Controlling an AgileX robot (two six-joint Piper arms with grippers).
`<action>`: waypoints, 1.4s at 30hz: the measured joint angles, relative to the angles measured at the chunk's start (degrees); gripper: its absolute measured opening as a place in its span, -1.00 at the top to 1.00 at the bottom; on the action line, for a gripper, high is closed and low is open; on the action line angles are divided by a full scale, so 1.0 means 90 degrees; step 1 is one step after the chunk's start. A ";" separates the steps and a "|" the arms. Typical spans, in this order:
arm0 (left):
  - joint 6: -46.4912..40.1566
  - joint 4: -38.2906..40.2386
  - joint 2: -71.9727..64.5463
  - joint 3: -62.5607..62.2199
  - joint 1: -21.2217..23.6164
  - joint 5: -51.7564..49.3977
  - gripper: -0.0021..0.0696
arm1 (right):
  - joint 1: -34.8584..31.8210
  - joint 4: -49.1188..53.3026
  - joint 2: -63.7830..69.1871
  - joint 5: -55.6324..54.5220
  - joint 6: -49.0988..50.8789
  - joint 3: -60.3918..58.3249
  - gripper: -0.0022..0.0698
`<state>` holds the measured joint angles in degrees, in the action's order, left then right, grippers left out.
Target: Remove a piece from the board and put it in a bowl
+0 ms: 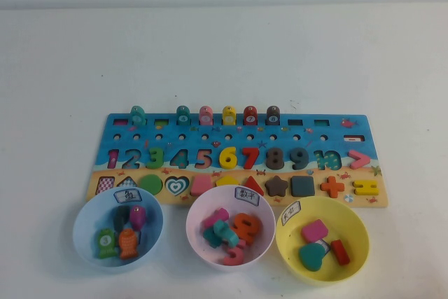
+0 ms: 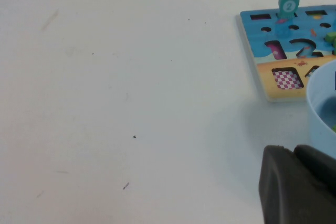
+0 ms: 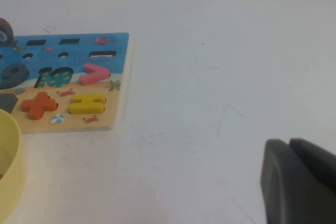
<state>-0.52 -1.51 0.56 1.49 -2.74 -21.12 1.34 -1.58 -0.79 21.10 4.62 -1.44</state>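
Observation:
The yellow equals-sign piece (image 1: 365, 187) (image 3: 87, 104) lies in its slot at the right end of the board's sandy band, next to the orange plus (image 1: 332, 186). The board (image 1: 376, 155) (image 3: 116, 45) lies flat across the middle of the table. In front of its right end stands the yellow bowl (image 1: 353, 223) (image 3: 8, 171), holding a few coloured shapes. Neither arm shows in the high view. My right gripper (image 3: 290, 142) hovers shut and empty over bare table to the right of the board. My left gripper (image 2: 295, 150) is shut and empty, beside the light blue bowl (image 2: 320, 103).
A light blue bowl (image 1: 84, 232) with fish pegs and a pink bowl (image 1: 199, 218) with numbers stand in a row with the yellow one along the board's near edge. Several fish pegs (image 1: 229, 115) stand upright along the board's far edge.

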 joint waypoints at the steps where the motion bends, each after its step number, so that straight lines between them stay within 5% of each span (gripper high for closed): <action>1: 0.0000 0.0000 0.0000 0.0000 0.0000 0.0000 0.94 | 0.0000 0.0000 0.0000 0.0000 0.0000 0.0000 0.99; 16: 0.0000 0.0000 0.0000 0.0000 0.0000 0.0000 0.94 | 0.0000 -0.0152 0.0000 0.0000 0.0000 0.0000 0.99; 27: 0.0000 0.0000 0.0000 0.0000 0.0000 0.0000 0.94 | 0.0000 -0.5538 0.0000 -0.0149 0.0000 0.0000 0.99; 42: 0.0000 0.0000 0.0000 0.0000 0.0000 0.0000 0.94 | 0.0000 -0.6067 0.0000 -0.0146 -0.0774 0.0000 0.99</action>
<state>-0.52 -1.51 0.56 1.49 -2.74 -21.12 1.34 -56.18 -0.79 19.79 -2.35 -1.44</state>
